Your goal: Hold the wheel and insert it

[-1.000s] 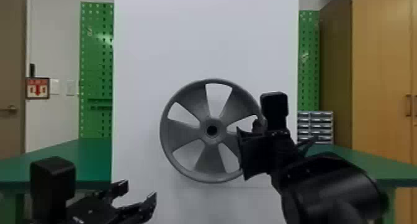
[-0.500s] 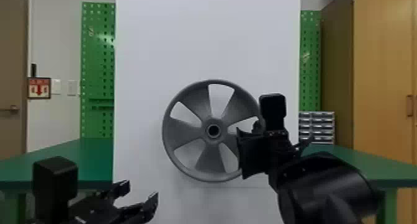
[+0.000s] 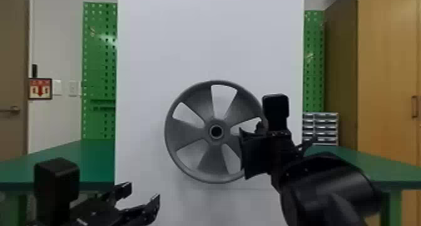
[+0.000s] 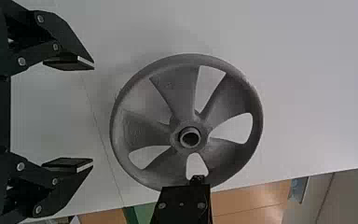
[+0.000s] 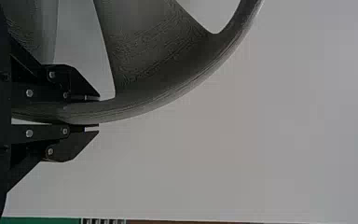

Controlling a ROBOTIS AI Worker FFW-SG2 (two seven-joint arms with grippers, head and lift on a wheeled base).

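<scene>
At mid-frame, the wheel (image 3: 184, 133) is being held upright, its right rim clasped between the right gripper's (image 3: 257, 151) fingers. At lower left, the left gripper (image 3: 141, 194) is being held spread, empty. Small drawers (image 3: 325, 128) are being seen at right; the green table (image 3: 97, 159) is being partly hidden by a white board (image 3: 150, 37).

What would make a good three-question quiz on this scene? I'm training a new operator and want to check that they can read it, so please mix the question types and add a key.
1. True or false: the left end effector is open and apart from the wheel.
2. Which of these is directly behind the wheel in the head view?
a) green pegboard
b) white panel
c) wooden cabinet
3. Fill in the blank: the fingers of the right end effector are on either side of the wheel's ____.

Key: 1. True; 2. b; 3. rim
</scene>
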